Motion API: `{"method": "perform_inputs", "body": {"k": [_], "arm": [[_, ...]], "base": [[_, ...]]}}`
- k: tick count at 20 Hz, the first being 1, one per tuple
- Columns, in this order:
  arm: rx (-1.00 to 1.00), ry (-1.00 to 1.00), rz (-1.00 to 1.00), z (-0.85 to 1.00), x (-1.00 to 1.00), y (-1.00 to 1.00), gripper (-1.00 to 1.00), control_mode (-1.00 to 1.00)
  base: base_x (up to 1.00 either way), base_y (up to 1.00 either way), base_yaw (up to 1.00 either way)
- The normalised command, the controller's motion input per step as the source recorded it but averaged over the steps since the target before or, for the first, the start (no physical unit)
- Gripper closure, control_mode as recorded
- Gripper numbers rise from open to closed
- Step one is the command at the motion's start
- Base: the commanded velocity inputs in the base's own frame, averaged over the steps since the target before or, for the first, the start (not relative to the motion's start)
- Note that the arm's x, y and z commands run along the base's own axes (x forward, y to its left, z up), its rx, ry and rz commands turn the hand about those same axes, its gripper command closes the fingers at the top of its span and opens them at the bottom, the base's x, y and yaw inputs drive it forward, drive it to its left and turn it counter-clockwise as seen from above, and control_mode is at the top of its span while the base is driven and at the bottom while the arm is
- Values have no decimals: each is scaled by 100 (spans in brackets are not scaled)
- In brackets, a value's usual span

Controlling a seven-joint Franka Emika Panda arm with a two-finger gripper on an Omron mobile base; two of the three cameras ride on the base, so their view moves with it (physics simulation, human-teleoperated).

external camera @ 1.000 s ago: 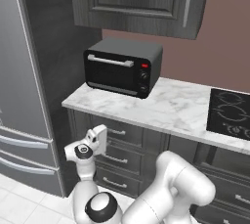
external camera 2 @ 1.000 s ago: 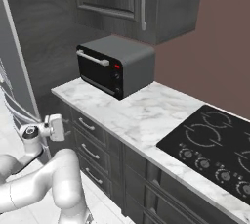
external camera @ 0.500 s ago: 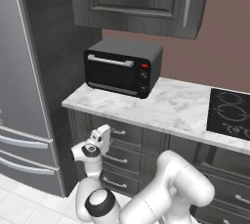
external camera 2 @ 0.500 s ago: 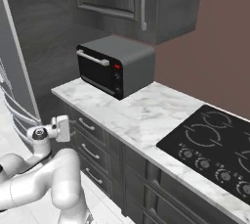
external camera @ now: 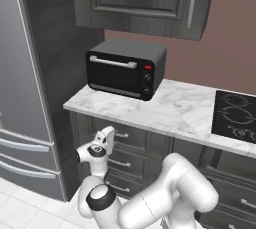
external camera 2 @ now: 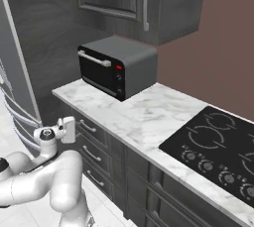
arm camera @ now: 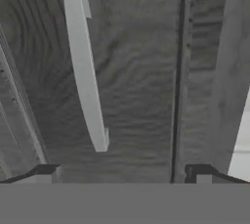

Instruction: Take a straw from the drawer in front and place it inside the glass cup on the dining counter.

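The drawer is shut, dark wood-grain front right ahead of your hand camera, its silver bar handle running lengthwise across the upper left of that view. The view is rolled, so the handle reads near vertical. The straw is presumably inside, hidden behind the closed front; the glass cup and dining counter are somewhere else.

Your gripper sits close to the drawer front with its two dark tips spread wide apart, nothing between them. The handle lies off to one side of the gap, not centred, so you'd likely need to shift toward it before closing. The wide spread makes sense for straddling the bar.

From the base views the hand hangs low in front of the drawer stack under the marble worktop, wrist bent forward so the fingers face the fronts. Toaster oven sits on that worktop, cooktop further right, fridge to the left.

Step in hand, as I judge it: reaching for the handle; task barely begun.
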Motion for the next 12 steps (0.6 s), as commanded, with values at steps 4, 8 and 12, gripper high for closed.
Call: {"method": "perform_inputs", "body": {"k": [4, 8, 12], "arm": [[-1, 0, 1, -25, 37, 0, -100, -100], [-2, 0, 2, -31, 36, 0, -100, -100], [-4, 0, 2, -38, 34, 0, -100, -100]], "base": [[0, 0, 0], [0, 0, 0], [0, 0, 0]]}}
